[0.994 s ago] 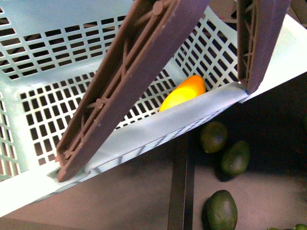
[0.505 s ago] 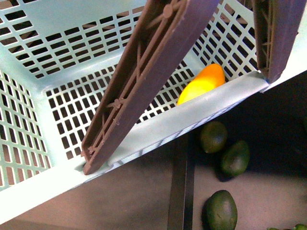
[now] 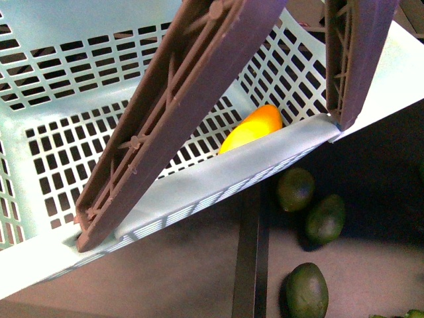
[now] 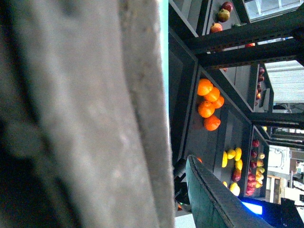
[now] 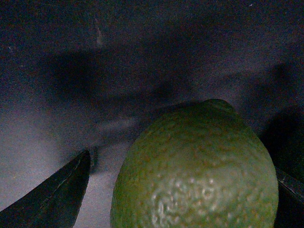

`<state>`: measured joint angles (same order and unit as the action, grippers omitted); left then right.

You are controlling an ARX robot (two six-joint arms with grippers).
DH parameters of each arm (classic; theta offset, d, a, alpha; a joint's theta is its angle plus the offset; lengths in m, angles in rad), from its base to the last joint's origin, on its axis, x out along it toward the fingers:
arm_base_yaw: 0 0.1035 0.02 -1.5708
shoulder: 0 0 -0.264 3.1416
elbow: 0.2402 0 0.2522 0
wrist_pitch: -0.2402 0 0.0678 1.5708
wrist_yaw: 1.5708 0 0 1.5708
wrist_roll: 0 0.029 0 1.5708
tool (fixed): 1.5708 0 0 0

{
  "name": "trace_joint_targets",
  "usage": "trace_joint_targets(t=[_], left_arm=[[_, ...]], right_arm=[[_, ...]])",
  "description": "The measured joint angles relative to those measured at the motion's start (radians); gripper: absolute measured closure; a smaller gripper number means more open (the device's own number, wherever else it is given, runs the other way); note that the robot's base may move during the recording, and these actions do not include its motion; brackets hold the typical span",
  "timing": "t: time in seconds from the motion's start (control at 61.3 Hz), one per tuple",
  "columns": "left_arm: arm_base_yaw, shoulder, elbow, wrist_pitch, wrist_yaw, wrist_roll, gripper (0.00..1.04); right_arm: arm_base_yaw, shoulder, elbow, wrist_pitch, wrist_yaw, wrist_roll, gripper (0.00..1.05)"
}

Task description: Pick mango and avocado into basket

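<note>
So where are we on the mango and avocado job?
Done: the yellow-orange oblong mango lies inside the light teal slotted plastic basket. In hand: the right gripper straddles a dull green rough-skinned avocado, jaws open, no grip yet. Left: grasp it and drop it in the basket.

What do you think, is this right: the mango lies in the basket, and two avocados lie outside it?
Not quite: the front view shows three avocados outside the basket, not two. The mango does lie in the basket.
</note>
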<state>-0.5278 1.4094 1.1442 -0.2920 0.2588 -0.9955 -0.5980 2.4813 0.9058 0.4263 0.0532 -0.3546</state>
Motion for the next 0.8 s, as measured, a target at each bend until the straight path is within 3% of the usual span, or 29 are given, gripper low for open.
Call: trace_joint_targets(t=[0.212, 0.359, 0.473, 0.799], left_arm=[[0.0, 0.0, 0.0, 0.0, 0.002, 0.0, 0.76], [0.0, 0.0, 0.0, 0.0, 0.003, 0.0, 0.76], [0.0, 0.0, 0.0, 0.0, 0.003, 0.0, 0.76], [0.0, 0.0, 0.0, 0.0, 0.0, 0.0, 0.76]], right_arm=[[-0.002, -0.003, -0.004, 0.006, -0.019, 0.01, 0.4], [0.004, -0.077, -0.084, 0.085, -0.034, -0.028, 0.4], [0.036, -0.2, -0.161, 0.109, -0.113, -0.028, 0.41], [0.249, -0.766, -0.365, 0.014, -0.271, 0.096, 0.41]])
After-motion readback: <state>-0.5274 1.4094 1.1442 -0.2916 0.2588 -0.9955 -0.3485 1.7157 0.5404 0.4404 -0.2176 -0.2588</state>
